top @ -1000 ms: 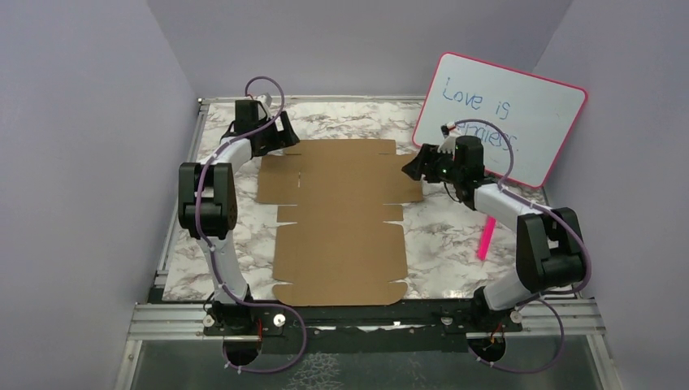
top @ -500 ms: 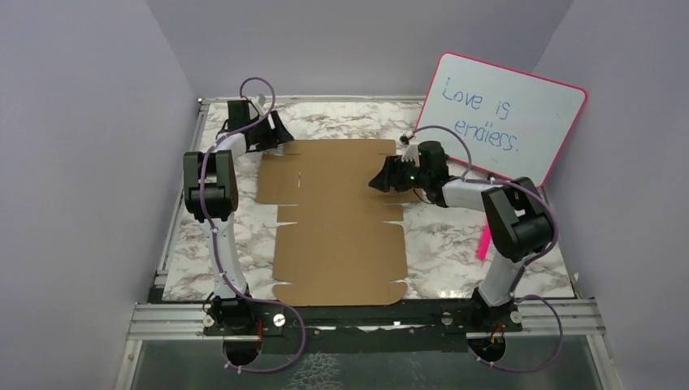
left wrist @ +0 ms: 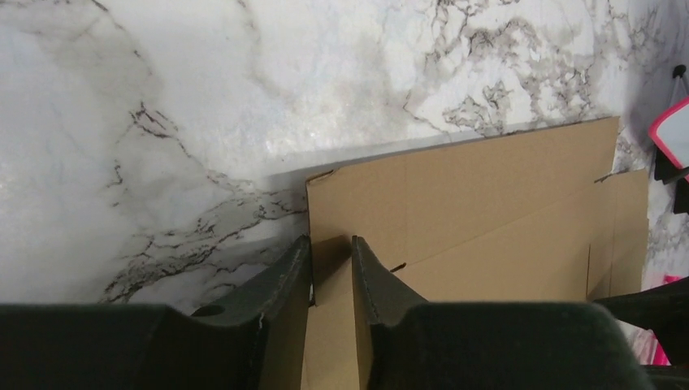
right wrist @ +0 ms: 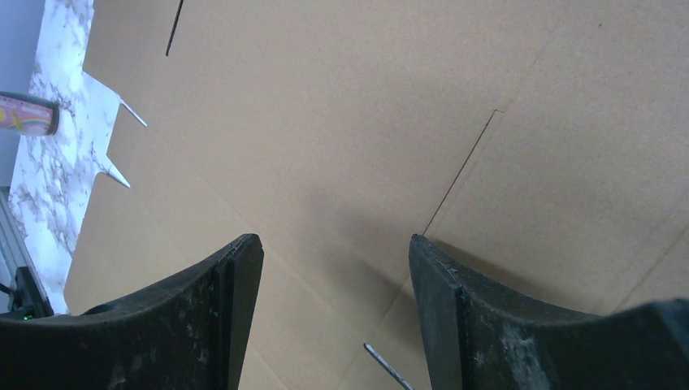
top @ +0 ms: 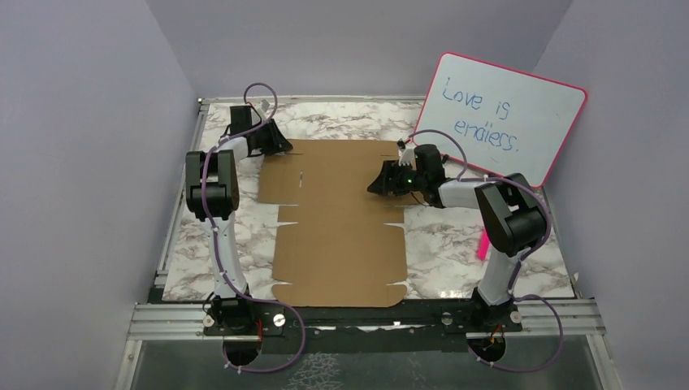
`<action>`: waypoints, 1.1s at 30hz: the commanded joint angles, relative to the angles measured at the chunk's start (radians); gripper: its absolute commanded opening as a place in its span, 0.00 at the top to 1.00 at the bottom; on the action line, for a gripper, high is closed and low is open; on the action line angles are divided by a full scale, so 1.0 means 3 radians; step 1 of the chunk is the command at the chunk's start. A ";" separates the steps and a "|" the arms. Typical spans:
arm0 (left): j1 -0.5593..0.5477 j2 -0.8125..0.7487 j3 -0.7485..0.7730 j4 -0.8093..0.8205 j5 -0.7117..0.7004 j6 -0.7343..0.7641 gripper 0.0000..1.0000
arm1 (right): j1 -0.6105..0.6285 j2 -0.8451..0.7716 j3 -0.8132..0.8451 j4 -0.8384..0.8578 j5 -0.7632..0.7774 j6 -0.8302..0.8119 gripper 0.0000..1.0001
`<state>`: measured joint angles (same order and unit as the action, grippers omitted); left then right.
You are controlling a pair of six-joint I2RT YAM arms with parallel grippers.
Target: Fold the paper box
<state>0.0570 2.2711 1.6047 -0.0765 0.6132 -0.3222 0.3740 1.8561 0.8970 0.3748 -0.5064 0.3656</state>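
Pinching the paper box (left wrist: 487,195) corner, left claw (left wrist: 331,245); right claw (right wrist: 333,244) gapes above it.

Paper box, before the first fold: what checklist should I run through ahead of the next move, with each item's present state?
1. Paper box lies flat and unfolded on the marble table: ok.
2. Left end effector is at the sheet's far left corner, fingers close together with cardboard showing between them: ok.
3. Left end effector actually pinches that flap: cannot tell.
4. Right end effector is open above the sheet's right side, with nothing between its fingers: ok.
5. Pink marker lies to the right of the sheet, apart from it: ok.
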 commanded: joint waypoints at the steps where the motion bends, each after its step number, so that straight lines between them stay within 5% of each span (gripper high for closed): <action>1: -0.0044 -0.0237 -0.0183 0.0015 -0.0060 0.0049 0.76 | 0.0046 0.0071 0.0005 0.0107 0.0022 -0.0067 0.28; 6: -0.0128 -0.0430 -0.0325 0.0010 -0.0274 0.0053 0.85 | 0.0067 0.0089 -0.0002 0.0090 0.0069 -0.0092 0.29; 18: -0.0529 -0.0685 -0.0343 -0.0254 -0.0965 0.0280 0.87 | 0.0122 0.0128 0.0030 -0.0004 0.0194 -0.0146 0.29; 33: -0.0875 -0.0714 -0.0153 -0.0537 -0.1446 0.0440 0.71 | 0.0147 0.0063 -0.0031 0.0026 0.0270 -0.0101 0.29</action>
<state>-0.1932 2.0991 1.5265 -0.1955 0.2066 -0.2108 0.4091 1.8637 0.8970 0.3794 -0.4644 0.3397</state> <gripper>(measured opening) 0.250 0.709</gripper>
